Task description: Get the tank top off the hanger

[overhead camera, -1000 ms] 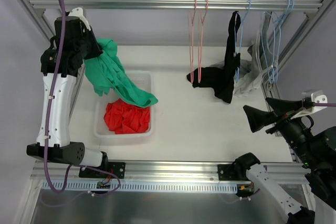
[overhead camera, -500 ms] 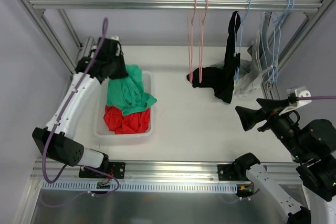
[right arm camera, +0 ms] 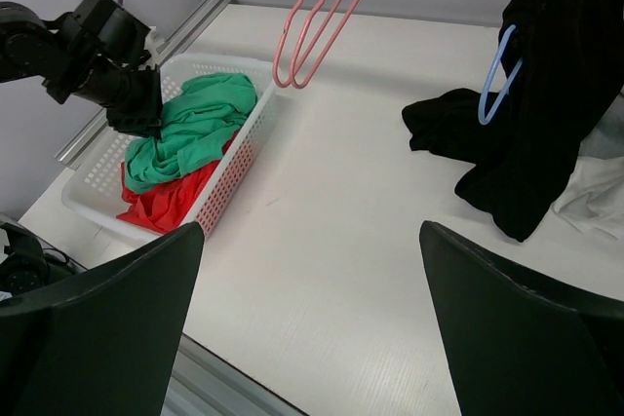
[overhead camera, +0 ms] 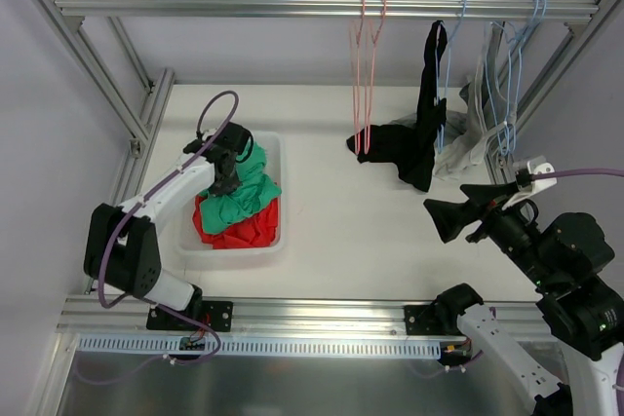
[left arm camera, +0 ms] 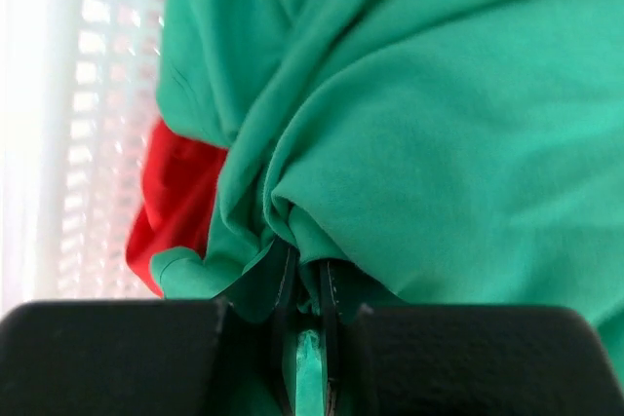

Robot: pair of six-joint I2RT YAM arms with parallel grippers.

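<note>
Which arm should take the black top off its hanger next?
Likely right: the right pincer is open and nearer the black top; the left pincer is shut on the green top in the basket.

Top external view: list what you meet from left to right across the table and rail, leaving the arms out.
white basket → pink hangers → black tank top → grey garment

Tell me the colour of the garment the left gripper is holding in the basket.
Green; the tank top shows best in the left wrist view.
</note>
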